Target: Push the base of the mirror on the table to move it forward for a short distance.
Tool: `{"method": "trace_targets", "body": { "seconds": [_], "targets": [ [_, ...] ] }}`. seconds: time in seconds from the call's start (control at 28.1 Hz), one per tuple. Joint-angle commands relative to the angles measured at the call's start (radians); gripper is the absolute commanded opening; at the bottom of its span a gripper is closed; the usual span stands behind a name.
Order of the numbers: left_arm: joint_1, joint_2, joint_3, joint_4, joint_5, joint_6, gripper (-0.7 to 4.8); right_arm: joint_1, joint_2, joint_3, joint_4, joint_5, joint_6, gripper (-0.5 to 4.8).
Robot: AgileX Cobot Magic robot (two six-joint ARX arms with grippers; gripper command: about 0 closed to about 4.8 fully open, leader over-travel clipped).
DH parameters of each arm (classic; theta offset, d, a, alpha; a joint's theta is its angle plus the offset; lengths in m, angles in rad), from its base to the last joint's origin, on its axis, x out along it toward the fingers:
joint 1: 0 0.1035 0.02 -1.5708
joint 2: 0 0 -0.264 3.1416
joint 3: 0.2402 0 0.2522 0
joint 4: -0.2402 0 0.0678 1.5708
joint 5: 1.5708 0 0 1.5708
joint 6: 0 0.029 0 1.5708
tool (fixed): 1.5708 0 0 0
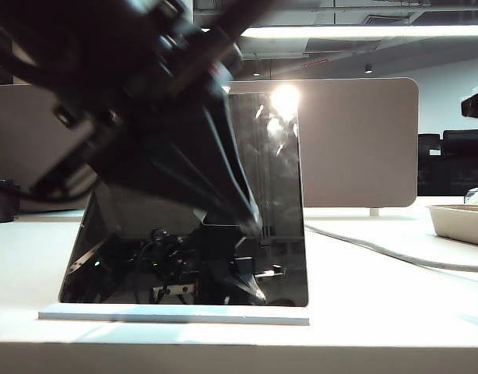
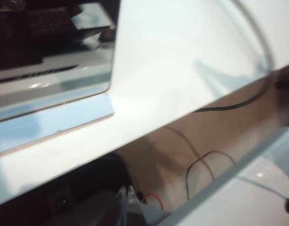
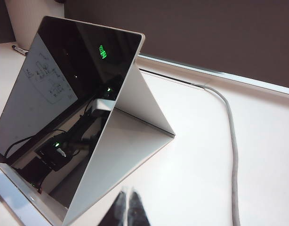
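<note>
while the mirror stands upright on its thin white base near the front edge of the white worktop, no push shows as under way; nothing appears to touch the base, so the whole move looks left to do. the left end effector hangs in front of the mirror, higher than the worktop, its fingertips close together and holding nothing, with the base corner away from it. the right end effector sits behind the mirror, tips nearly closed, empty, though the blur makes this uncertain. the exterior view shows a dark arm across the mirror face; only the right wrist view shows the folded rear stand and grey cable.
</note>
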Motion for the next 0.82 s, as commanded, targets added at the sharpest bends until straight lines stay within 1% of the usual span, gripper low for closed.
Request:
{"method": "trace_targets", "body": {
  "seconds": [0.04,0.14,0.28,0.36,0.53,0.82],
  "targets": [
    [0.000,0.069,0.044,-0.067,-0.023,-0.032,-0.01,-0.001,0.000,0.001,0.014,0.000,-0.001,0.22],
    [0.000,0.111,0.055,-0.103,-0.036,-0.054,-0.01,-0.002,0.000,0.001,0.014,-0.002,-0.001,0.22],
    [0.001,0.133,0.055,-0.167,-0.120,-0.118,-0.01,-0.001,0.000,0.001,0.014,0.001,-0.001,0.22],
    [0.003,0.149,0.055,-0.188,-0.152,-0.134,-0.01,0.000,0.000,0.001,0.014,-0.002,-0.001,0.22],
    [0.020,0.174,0.055,-0.187,-0.154,-0.163,-0.01,0.000,0.000,0.001,0.014,-0.001,-0.001,0.22],
    [0.040,0.177,0.057,-0.158,-0.154,-0.164,-0.01,0.000,0.000,0.001,0.014,-0.002,-0.001,0.22]
  ]
}}
